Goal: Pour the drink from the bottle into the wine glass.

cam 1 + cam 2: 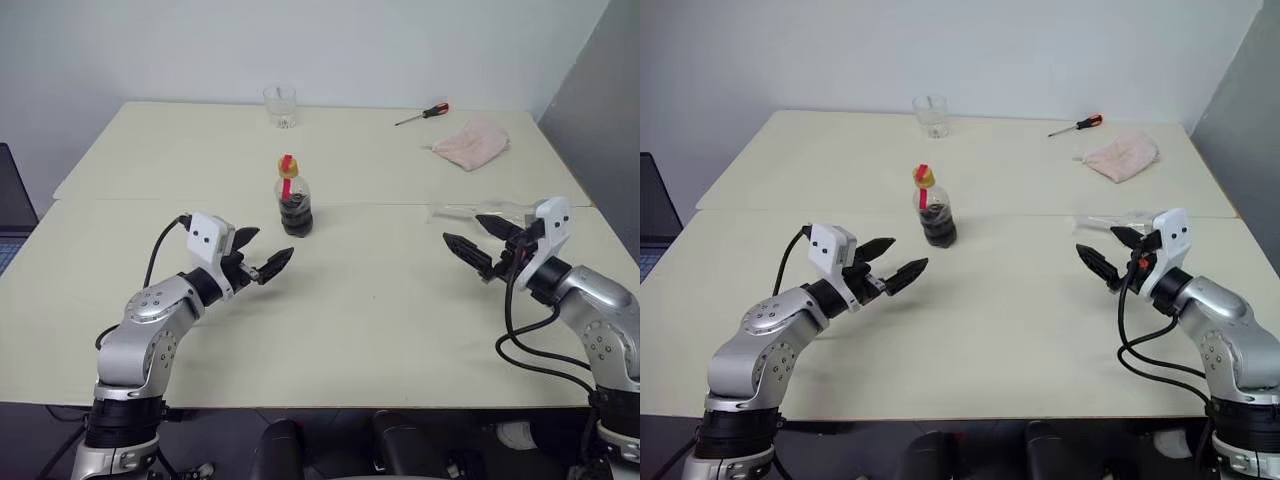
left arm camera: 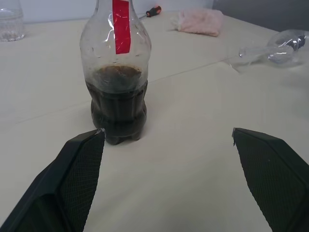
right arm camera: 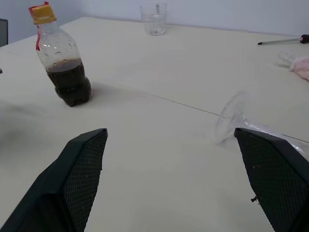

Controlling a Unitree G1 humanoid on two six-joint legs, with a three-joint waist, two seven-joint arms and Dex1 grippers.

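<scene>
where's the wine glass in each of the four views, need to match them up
Left eye view: wine glass lying on its side, right of centre, behind the right gripper.
Right eye view: same place.
Left wrist view: upper right corner.
Right wrist view: right of centre, foot to the left.
Shared landmark: the bottle.

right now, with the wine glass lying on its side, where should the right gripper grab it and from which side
Probably the stem. The wine glass lies tipped over on the table, its foot toward the middle and its bowl toward the right edge, so the thin stem lies level. The open right gripper hovers beside it; coming down from above, fingers either side of the stem, looks safest. The round bowl seems likelier to slip.
</scene>
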